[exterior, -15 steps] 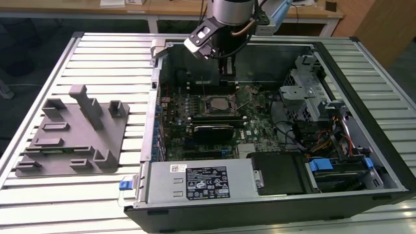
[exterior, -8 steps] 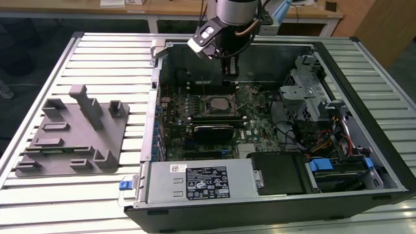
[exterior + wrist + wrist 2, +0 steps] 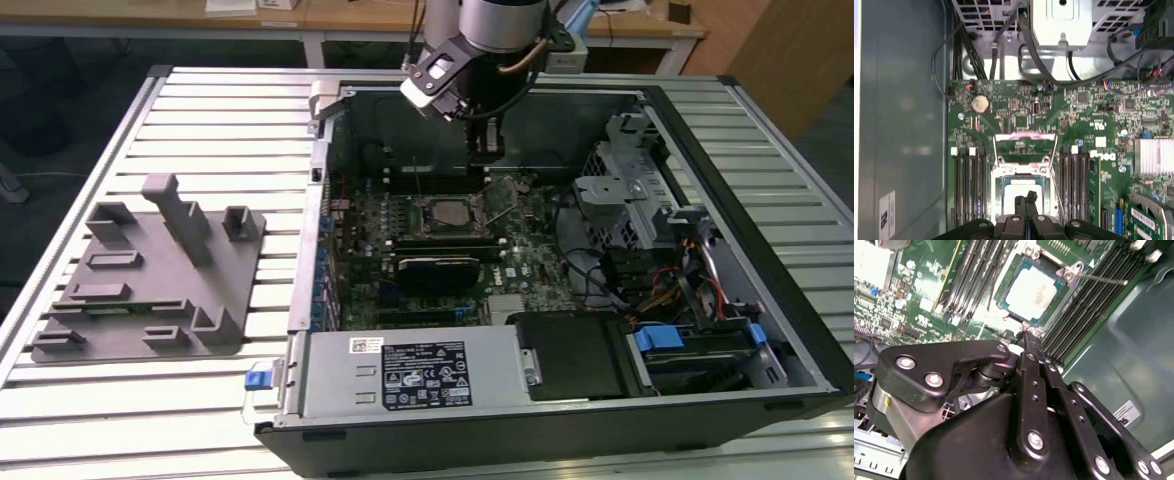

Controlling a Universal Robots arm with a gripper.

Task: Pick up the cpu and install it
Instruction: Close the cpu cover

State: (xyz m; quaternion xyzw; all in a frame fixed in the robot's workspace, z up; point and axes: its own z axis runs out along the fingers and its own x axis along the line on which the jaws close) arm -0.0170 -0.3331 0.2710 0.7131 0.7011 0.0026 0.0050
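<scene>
The cpu [image 3: 447,211] lies flat in the motherboard socket inside the open computer case [image 3: 747,130], silvery top up with a thin green rim. Both wrist views look down on the cpu [image 3: 1035,292] [image 3: 1015,191] in its seat. The socket's metal load plate [image 3: 1024,145] stands flipped open beside it. My gripper [image 3: 483,155] hangs a little above the board, just past the socket's far edge. In both wrist views the gripper [image 3: 1026,335] [image 3: 1029,197] has its black fingers pressed together with nothing between them.
Memory slots [image 3: 969,185] flank the socket on both sides. A thin lever [image 3: 1099,278] sticks out by the socket. A finned heatsink [image 3: 1153,156], cables and a drive cage [image 3: 641,200] crowd the case. A grey fixture [image 3: 147,270] sits on the table at the exterior view's left.
</scene>
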